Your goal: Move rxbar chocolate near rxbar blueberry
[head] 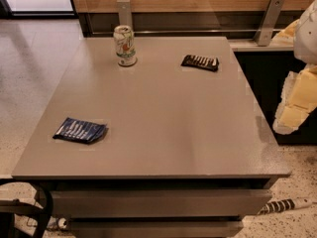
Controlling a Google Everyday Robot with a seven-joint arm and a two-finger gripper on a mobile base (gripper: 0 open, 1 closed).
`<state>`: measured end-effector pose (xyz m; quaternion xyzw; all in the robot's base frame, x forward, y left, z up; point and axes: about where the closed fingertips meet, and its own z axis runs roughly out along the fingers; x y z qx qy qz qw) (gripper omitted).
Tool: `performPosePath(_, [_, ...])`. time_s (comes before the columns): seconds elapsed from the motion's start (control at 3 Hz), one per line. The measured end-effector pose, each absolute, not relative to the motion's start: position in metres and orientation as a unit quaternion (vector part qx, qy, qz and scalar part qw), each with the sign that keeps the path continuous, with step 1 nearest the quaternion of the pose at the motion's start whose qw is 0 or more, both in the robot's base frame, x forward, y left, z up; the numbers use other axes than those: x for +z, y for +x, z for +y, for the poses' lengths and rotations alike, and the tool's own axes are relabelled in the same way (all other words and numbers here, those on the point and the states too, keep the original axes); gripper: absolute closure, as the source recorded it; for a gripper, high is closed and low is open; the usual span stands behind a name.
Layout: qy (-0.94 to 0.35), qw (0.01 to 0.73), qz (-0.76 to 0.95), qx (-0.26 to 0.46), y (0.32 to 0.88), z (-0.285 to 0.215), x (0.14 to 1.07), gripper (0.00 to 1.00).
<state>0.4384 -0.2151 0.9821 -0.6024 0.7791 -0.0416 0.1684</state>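
Observation:
The rxbar chocolate [200,62], a flat black wrapper with white lettering, lies on the grey table [163,128] at the far right. The rxbar blueberry [79,130], a dark blue wrapper with white lettering, lies near the table's front left. They are far apart, on opposite corners. My gripper [292,114] shows as a pale white-yellow shape at the right edge of the view. It is beyond the table's right side, to the right of the chocolate bar, and holds nothing that I can see.
A white and green drink can [125,45] stands upright at the far left of the table. A wood wall with metal brackets [270,20] runs behind. A dark chair [27,212] is at the lower left, and a striped object [280,206] lies on the floor.

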Motion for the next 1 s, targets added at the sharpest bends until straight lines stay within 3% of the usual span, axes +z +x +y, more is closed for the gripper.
performPosePath(0.67, [-0.600, 0.204, 0.773, -0.034, 0.465, -0.221, 0.987, 0.00])
performPosePath(1.0, [-0.579, 0.277, 0.767, -0.007, 0.514, -0.234, 0.991, 0.00])
